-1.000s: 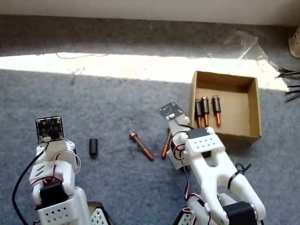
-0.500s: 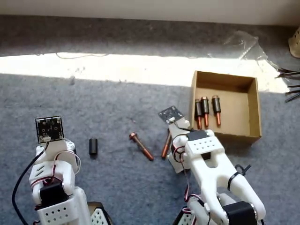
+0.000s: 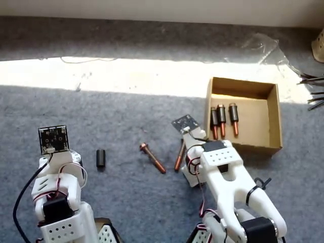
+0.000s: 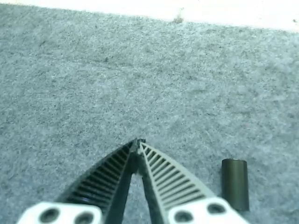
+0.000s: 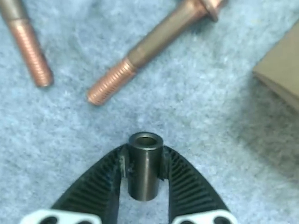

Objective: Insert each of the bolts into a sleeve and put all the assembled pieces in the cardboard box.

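Just ahead of your right hand [image 5: 145, 155], clamped on a sleeve [image 5: 145, 175], lies a bolt [image 5: 154, 48]; approached tilted, its threads could jam.

Two loose bolts [image 3: 153, 158], black sleeve [image 3: 100, 158], three assemblies [image 3: 221, 119] in cardboard box [image 3: 258, 124]

2 white arms [image 3: 238, 192], seemingly black ribbed claws [image 5: 145, 149]

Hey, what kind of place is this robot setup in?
Probably an indoor carpeted floor in a home or small workshop. Grey carpet runs up to a pale wall base, a band of sunlight crosses it, and a plain cardboard box serves as the bin.
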